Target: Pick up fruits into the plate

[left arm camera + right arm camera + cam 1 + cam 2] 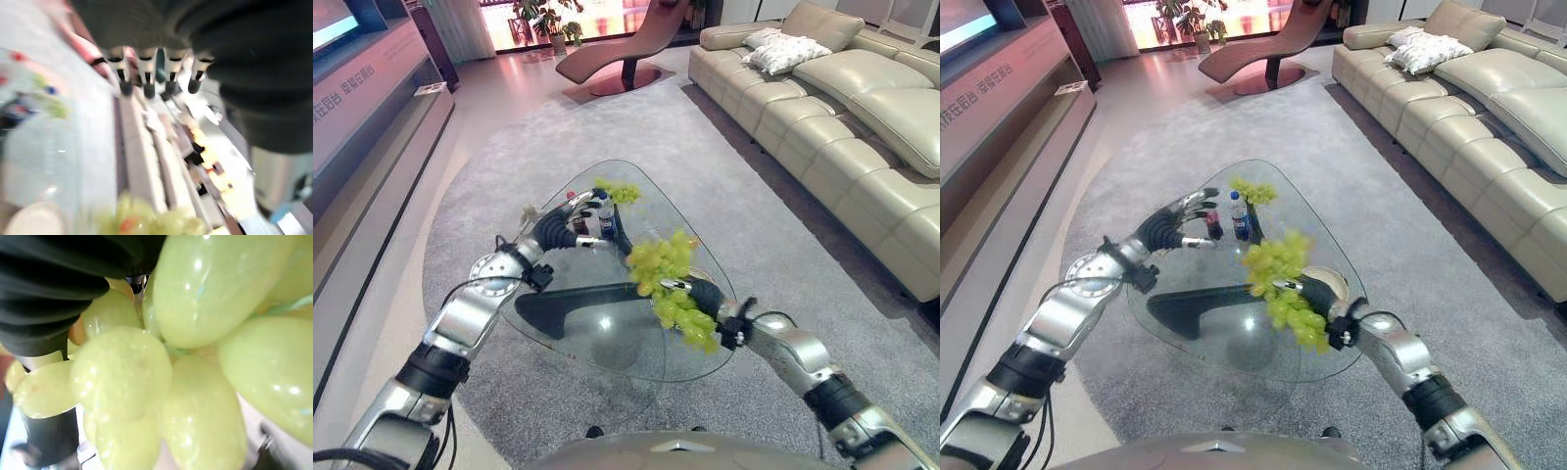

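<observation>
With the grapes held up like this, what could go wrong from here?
The green grape bunch dangles loosely from the right hand, so grapes may drop onto the glass table. The left hand hovers high above two small bottles, well clear of them.

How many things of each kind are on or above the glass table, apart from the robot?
Bunches of green grapes: 2, one in the right hand at, one on the table at
Small bottles: 2
Plates: 1
Total: 5
</observation>
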